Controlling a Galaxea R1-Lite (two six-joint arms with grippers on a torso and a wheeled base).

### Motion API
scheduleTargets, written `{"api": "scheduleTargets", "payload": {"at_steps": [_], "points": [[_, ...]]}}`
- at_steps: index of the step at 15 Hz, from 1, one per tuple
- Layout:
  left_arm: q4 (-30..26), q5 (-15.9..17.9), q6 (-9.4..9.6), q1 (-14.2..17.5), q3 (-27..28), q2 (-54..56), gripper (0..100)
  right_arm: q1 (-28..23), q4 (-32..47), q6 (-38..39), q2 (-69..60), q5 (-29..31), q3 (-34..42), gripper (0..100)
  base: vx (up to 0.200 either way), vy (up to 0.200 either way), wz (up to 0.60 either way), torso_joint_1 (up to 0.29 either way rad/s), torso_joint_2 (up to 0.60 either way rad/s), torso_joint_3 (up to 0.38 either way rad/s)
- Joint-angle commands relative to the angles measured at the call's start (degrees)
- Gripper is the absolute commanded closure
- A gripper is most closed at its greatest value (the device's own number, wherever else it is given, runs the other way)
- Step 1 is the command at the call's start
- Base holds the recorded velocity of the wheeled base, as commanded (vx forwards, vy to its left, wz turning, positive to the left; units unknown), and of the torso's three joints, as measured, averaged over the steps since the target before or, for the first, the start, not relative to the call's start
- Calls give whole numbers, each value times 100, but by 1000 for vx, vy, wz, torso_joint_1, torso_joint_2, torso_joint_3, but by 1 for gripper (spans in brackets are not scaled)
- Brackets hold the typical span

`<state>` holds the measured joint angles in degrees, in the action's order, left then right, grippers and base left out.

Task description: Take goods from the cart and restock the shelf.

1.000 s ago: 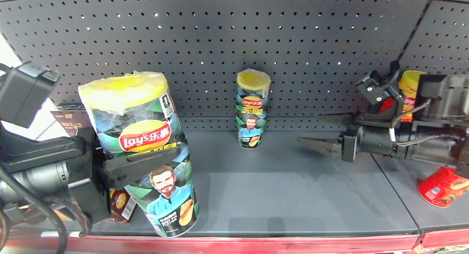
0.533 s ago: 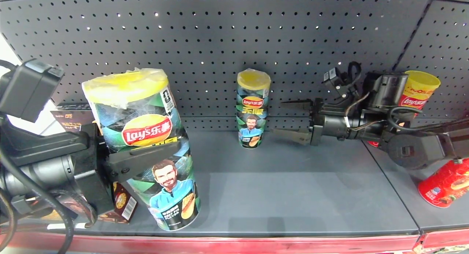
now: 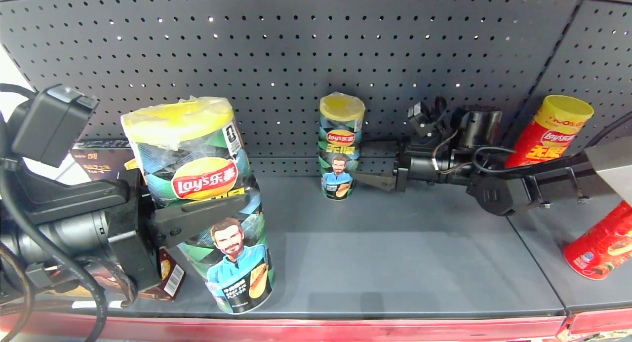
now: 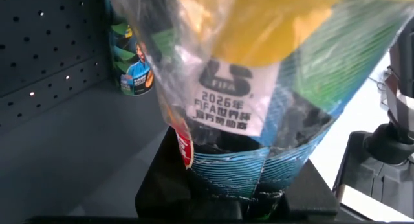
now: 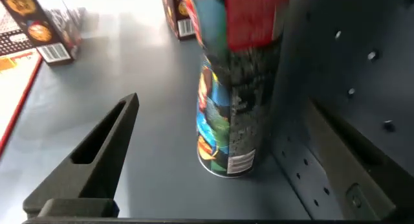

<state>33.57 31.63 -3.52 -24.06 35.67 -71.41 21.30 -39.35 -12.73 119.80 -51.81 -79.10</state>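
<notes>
A large green chips can (image 3: pixel 207 204) with a yellow lid, wrapped in clear film, stands tilted over the shelf's front left, and my left gripper (image 3: pixel 197 206) is shut on its middle. The left wrist view has this can (image 4: pixel 259 88) close up. A second green can (image 3: pixel 339 147) stands upright at the back of the grey shelf (image 3: pixel 385 253). My right gripper (image 3: pixel 373 163) comes in from its right, open. In the right wrist view its fingers (image 5: pixel 97 159) stand on either side of that can (image 5: pixel 236 114), not pressing it.
A red chips can (image 3: pixel 553 132) leans at the back right and another (image 3: pixel 597 248) stands at the right edge. Brown boxes (image 3: pixel 165 278) sit behind my left gripper. The pegboard wall (image 3: pixel 296 60) closes the back; a red lip (image 3: pixel 296 328) runs along the front.
My right arm has swung left along the back of the shelf until its open fingers reach the standing green can. The left gripper with its can has shifted slightly right.
</notes>
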Motion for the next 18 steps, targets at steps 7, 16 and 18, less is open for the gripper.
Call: {"api": "scheduleTargets", "payload": {"at_steps": [7, 16, 18], "points": [[9, 1, 1, 86, -16, -22, 100, 322, -20, 7, 334, -5, -17, 0, 0, 0, 0, 0, 0, 0], [9, 1, 1, 77, -7, -75, 100, 410, 6, 121, 694, 294, -641, 0, 0, 0, 0, 0, 0, 0], [9, 1, 1, 77, -16, -92, 100, 560, -29, 315, 826, 558, -835, 0, 0, 0, 0, 0, 0, 0]]}}
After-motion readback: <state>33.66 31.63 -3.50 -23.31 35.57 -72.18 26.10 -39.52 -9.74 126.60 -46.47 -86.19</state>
